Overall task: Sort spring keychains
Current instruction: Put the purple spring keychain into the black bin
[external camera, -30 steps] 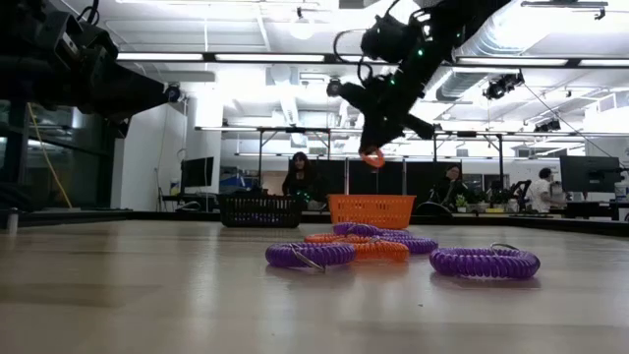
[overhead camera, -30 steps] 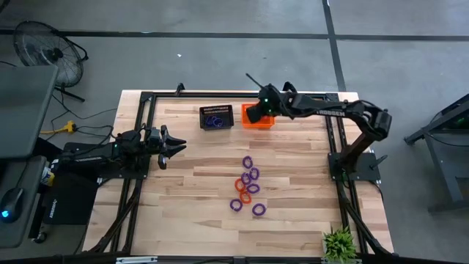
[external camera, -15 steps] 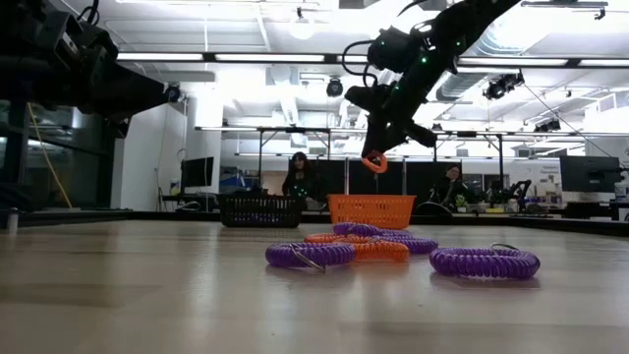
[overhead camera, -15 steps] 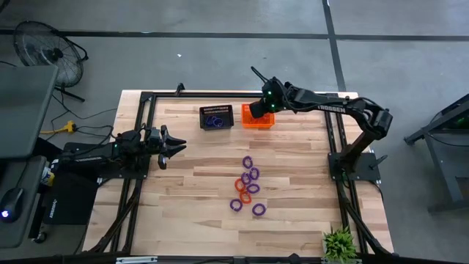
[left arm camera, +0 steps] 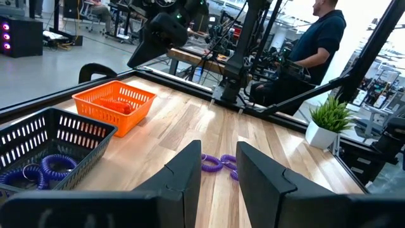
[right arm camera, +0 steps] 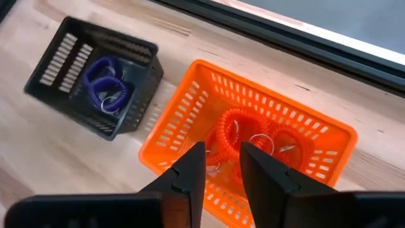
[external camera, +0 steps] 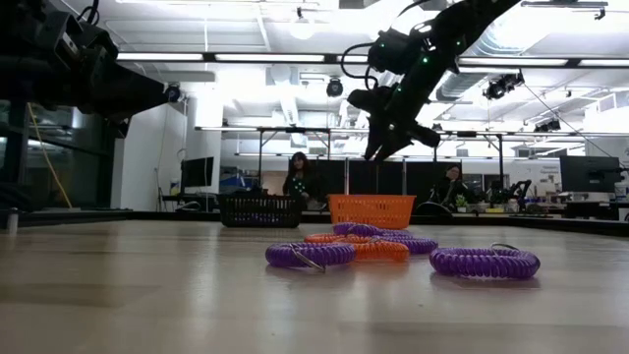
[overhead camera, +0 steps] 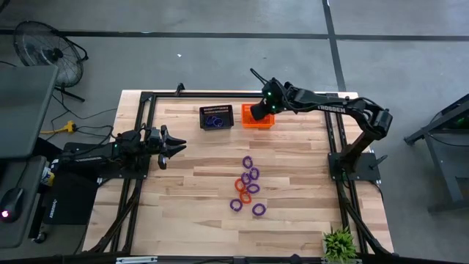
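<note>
Overhead, right gripper [overhead camera: 255, 112] parted, empty, above orange basket [overhead camera: 261, 122], arm lettering unreadable

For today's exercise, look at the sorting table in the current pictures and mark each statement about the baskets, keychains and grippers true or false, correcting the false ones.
1. The right gripper hangs above the orange basket. True.
2. The right gripper is holding an orange keychain. False: its fingers are apart with nothing between them; orange keychains lie in the basket below.
3. The black basket holds purple keychains. True.
4. The black basket stands to the right of the orange basket in the high view. False: it stands to its left.
5. All keychains are sorted. False: a cluster of purple and orange loose keychains lies on the table.
6. The left gripper waits at the table's left side, away from the loose keychains. True.
</note>
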`<state>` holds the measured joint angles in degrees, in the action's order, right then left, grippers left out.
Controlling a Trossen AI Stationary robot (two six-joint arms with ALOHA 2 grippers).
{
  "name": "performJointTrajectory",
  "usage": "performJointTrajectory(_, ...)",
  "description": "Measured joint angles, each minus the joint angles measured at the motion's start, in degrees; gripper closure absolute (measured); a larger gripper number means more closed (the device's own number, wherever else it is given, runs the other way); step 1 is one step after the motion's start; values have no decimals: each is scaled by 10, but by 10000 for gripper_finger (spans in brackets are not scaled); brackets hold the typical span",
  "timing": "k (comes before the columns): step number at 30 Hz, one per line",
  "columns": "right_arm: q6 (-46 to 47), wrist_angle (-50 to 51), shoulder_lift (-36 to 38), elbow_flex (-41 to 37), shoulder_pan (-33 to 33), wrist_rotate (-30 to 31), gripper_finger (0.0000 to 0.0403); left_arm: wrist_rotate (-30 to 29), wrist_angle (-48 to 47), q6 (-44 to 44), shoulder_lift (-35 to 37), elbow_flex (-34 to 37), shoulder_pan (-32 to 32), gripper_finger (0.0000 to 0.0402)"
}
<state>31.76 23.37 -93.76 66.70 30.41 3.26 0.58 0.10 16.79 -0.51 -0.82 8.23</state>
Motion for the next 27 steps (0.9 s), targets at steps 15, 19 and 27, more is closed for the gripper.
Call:
performJointTrajectory(15, -286, 1, 0, 0, -74, -252, 306, 0, 0, 0, 0, 0, 0, 302)
performJointTrajectory(19, -430, 9, 0, 0, -147, -184, 306, 0, 0, 0, 0, 0, 0, 302)
performJointTrajectory(27, -561, -1, 0, 0, -254, -49, 306, 0, 0, 0, 0, 0, 0, 302)
